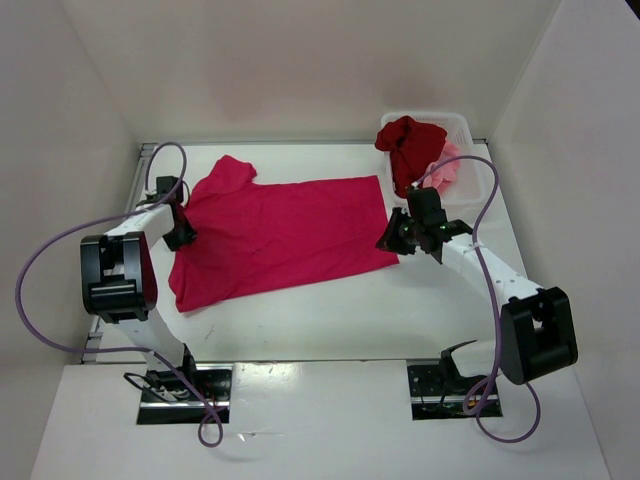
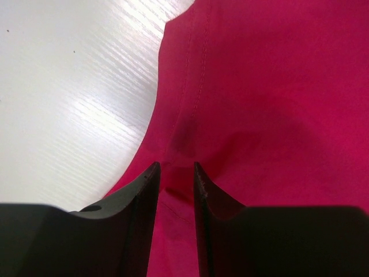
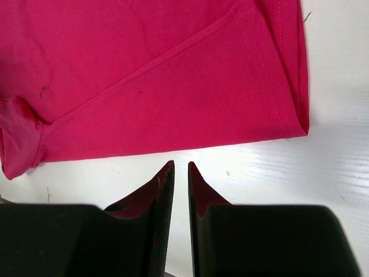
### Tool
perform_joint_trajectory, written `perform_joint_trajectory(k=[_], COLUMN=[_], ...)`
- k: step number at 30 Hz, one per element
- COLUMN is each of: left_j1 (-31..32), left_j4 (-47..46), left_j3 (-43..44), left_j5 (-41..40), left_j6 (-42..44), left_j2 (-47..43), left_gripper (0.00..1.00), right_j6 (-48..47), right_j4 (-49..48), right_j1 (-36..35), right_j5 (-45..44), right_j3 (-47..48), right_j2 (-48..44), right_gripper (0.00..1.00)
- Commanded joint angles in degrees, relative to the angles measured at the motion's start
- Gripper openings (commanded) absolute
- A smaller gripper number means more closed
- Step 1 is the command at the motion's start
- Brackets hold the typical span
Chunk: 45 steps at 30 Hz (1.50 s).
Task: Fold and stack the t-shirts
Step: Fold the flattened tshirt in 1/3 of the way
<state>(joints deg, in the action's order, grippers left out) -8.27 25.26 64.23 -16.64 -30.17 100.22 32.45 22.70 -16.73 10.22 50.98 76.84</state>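
One white bench (image 1: 330, 320) carries a crimson-pink t-shirt (image 1: 280, 235) spread flat, its long axis crosswise, sleeves toward the left arm and hem toward the right. Beyond its hem corner, a white mesh basket (image 1: 470, 125) holds a dark red t-shirt (image 1: 410, 145) and a light pink t-shirt (image 1: 452, 165). The left claw (image 2: 176, 167) seems clenched on its sleeve-end edge. The right claw (image 3: 180, 166), slightly parted and empty, hovers just off its hem.

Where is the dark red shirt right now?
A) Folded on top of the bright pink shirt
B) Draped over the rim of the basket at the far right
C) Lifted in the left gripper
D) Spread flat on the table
B: the dark red shirt is bunched up and hangs over the rim of the basket, while only the bright pink shirt lies spread out flat.
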Motion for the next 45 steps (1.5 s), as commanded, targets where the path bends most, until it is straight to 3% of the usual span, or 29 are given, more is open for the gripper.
perform_joint_trajectory(k=[1,14,19,26,36,45], left_j1=[0.01,0.01,0.01,0.01,0.01,1.77], left_j4=[-0.47,-0.99,-1.0,1.55,4.89,4.89], left_j3=[-1.12,-4.11,-3.5,-1.03,5.11,17.05], left_j5=[0.47,-0.14,1.7,2.22,4.08,3.02], left_j6=[0.47,1.08,0.03,-0.5,-1.03,3.01], left_j2=[0.23,-2.4,-2.92,-6.61,-7.85,2.86], left_gripper=[0.36,0.34,0.16,0.01,0.0,0.0], right_j6=[-0.81,-0.81,-0.81,-0.81,-0.81,-0.81], right_j4=[-2.31,-3.36,-3.36,-3.36,-3.36,-2.84], right_j1=[0.3,0.3,0.3,0.3,0.3,0.3], right_j5=[0.77,1.3,1.3,1.3,1.3,0.07], right_j3=[-0.53,-0.53,-0.53,-0.53,-0.53,-0.53], right_j2=[-0.55,-0.02,-0.02,0.51,1.03,1.56], right_gripper=[0.2,0.2,0.2,0.2,0.2,0.2])
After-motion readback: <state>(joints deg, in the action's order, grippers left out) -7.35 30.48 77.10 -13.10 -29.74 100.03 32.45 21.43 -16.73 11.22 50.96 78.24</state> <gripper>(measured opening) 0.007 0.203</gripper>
